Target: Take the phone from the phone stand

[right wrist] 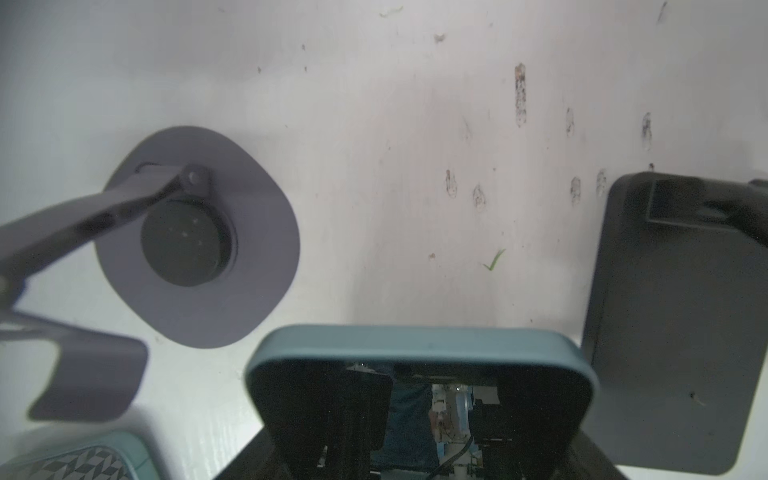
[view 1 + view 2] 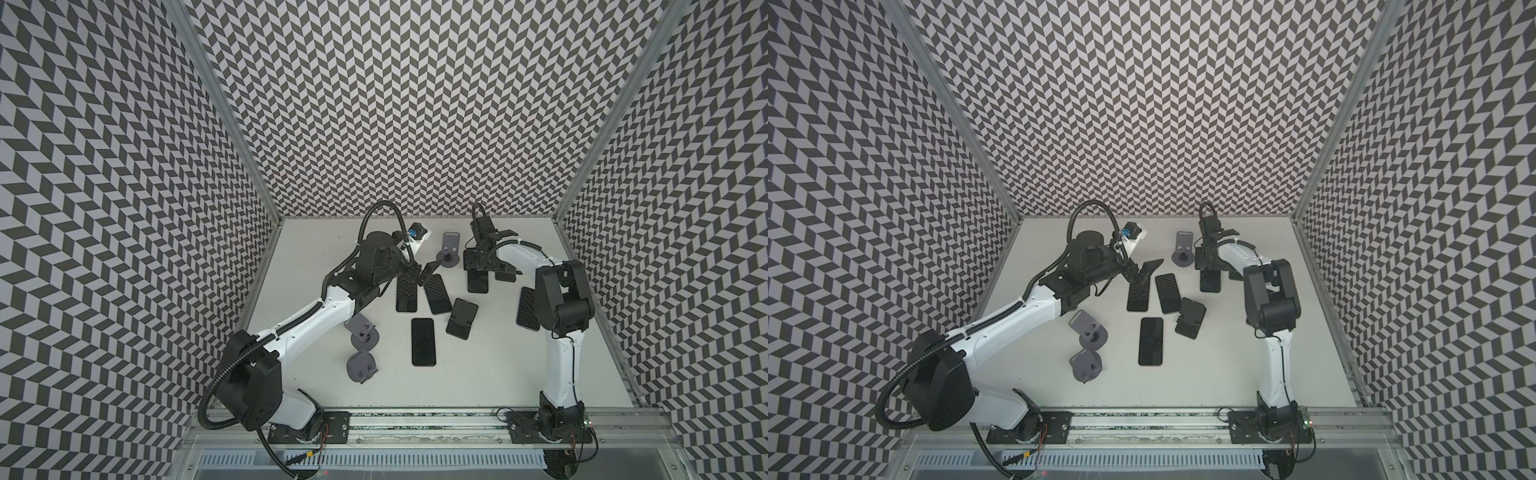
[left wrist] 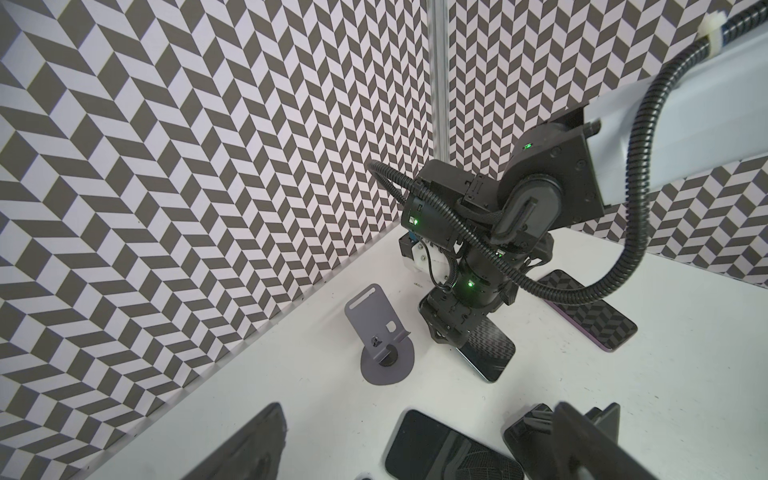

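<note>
right arm elbow-up, right claw (image 2: 478, 271) clamped on teal-edged black phone (image 2: 478, 286) | left arm stretched forward, left claw (image 2: 424, 272) spread apart | phones: five | grey round-based stands (image 2: 574, 248): three

White table (image 2: 519, 374), scattered phones (image 2: 424, 341), grey stands (image 2: 362, 329)

Blind spots right now
Both top views: right pincer (image 2: 478, 272) sits under its own wrist, so its grip on the phone (image 2: 478, 286) is hidden; a second phone (image 2: 527, 309) lies half under the right elbow. Right wrist view: grey stand (image 1: 195, 237) arm blurred and cut at the edge of view; black stand (image 1: 665, 332) cropped too. Left wrist view: left pincer (image 2: 428, 272) fingers (image 3: 257, 444) blurred, clipped at the edge.
</note>
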You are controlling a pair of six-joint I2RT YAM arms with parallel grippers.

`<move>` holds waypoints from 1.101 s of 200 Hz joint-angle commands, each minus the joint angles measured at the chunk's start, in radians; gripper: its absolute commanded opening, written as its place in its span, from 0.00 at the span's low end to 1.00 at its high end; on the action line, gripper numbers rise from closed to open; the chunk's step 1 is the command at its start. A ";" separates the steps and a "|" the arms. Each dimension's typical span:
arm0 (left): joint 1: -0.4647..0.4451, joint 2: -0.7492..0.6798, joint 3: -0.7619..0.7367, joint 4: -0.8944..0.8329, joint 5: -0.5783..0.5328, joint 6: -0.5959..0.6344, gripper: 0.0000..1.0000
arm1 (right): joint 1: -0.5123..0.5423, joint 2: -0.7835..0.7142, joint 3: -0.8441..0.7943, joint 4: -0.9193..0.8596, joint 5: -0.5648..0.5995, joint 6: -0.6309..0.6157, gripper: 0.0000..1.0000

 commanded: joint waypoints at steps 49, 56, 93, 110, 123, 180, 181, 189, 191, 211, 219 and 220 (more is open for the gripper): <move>-0.006 -0.017 0.041 -0.041 -0.008 0.026 1.00 | -0.008 0.047 0.034 0.008 0.011 -0.009 0.63; -0.006 -0.017 0.041 -0.040 -0.011 0.028 1.00 | -0.008 0.047 0.034 0.007 0.013 -0.009 0.64; -0.006 -0.025 0.041 -0.047 -0.016 0.039 1.00 | -0.008 0.047 0.028 0.005 0.019 -0.009 0.68; -0.005 -0.029 0.039 -0.051 -0.016 0.040 1.00 | -0.008 0.047 0.026 0.003 0.021 -0.009 0.70; -0.006 -0.036 0.035 -0.053 -0.017 0.041 1.00 | -0.008 0.047 0.024 0.004 0.019 -0.010 0.71; -0.006 -0.057 0.015 -0.049 -0.017 0.038 1.00 | -0.008 0.037 0.022 0.001 0.022 -0.011 0.74; -0.006 -0.058 0.015 -0.050 -0.018 0.038 1.00 | -0.007 0.037 0.022 0.001 0.023 -0.011 0.74; -0.005 -0.061 0.012 -0.047 -0.017 0.036 1.00 | -0.008 0.035 0.021 0.002 0.024 -0.012 0.76; -0.006 -0.061 0.010 -0.047 -0.017 0.037 1.00 | -0.008 0.035 0.021 0.003 0.025 -0.012 0.76; -0.006 -0.071 0.000 -0.044 -0.019 0.035 1.00 | -0.008 0.031 0.019 -0.004 0.035 -0.013 0.78; -0.006 -0.072 -0.002 -0.043 -0.020 0.034 1.00 | -0.008 0.029 0.020 -0.006 0.035 -0.015 0.79; -0.006 -0.073 -0.002 -0.043 -0.020 0.034 1.00 | -0.008 0.029 0.020 -0.007 0.034 -0.015 0.79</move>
